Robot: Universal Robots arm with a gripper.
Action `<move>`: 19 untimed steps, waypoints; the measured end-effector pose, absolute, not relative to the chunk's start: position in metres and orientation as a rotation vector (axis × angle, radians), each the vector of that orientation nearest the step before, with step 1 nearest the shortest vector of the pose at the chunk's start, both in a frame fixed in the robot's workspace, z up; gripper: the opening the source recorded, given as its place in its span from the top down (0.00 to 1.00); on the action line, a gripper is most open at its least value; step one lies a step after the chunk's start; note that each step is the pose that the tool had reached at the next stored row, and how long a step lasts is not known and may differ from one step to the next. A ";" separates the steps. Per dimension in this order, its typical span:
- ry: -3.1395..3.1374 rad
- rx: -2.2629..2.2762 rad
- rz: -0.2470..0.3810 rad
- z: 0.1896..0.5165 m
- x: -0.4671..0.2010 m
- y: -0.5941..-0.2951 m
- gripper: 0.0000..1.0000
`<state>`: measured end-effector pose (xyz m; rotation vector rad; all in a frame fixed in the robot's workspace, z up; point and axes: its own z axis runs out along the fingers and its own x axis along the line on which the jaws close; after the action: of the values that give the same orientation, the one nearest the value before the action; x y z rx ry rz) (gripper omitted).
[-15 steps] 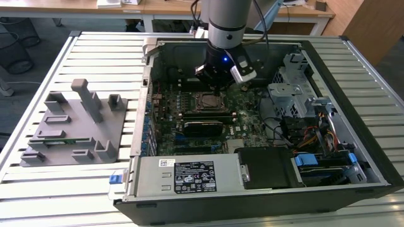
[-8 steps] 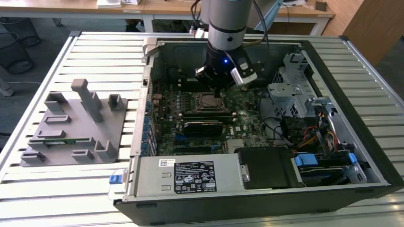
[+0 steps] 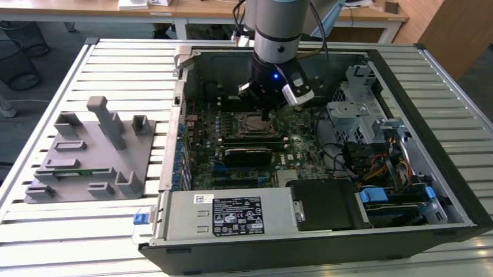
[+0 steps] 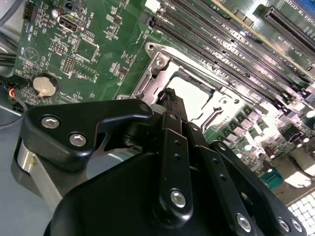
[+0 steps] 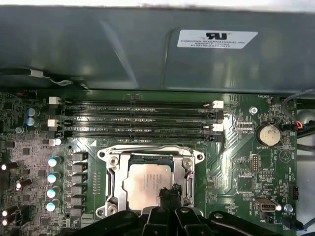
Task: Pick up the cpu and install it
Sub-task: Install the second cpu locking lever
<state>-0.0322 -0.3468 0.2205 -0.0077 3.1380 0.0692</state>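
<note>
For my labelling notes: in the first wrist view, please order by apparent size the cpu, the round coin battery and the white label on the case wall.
1. The cpu, partly covered by the gripper.
2. The white label.
3. The coin battery.

The label lies farther from the camera, so first and second are unsure.

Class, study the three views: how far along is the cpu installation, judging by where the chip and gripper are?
Done: the cpu already lies inside the socket frame on the motherboard.
In hand: the gripper is right at the chip's edge, with the arm reaching into the open computer case.
Left: whether the chip is fully seated cannot be told.
</note>
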 end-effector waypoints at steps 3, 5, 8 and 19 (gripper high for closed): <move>3.138 -0.008 0.069 0.220 -0.032 -0.350 0.89; 3.138 -0.007 0.069 0.221 -0.032 -0.350 0.89; 3.138 -0.008 0.069 0.224 -0.032 -0.351 0.89; 3.138 -0.008 0.069 0.227 -0.033 -0.363 0.89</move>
<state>-0.0325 -0.3626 0.2272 -0.0075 3.1379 0.0693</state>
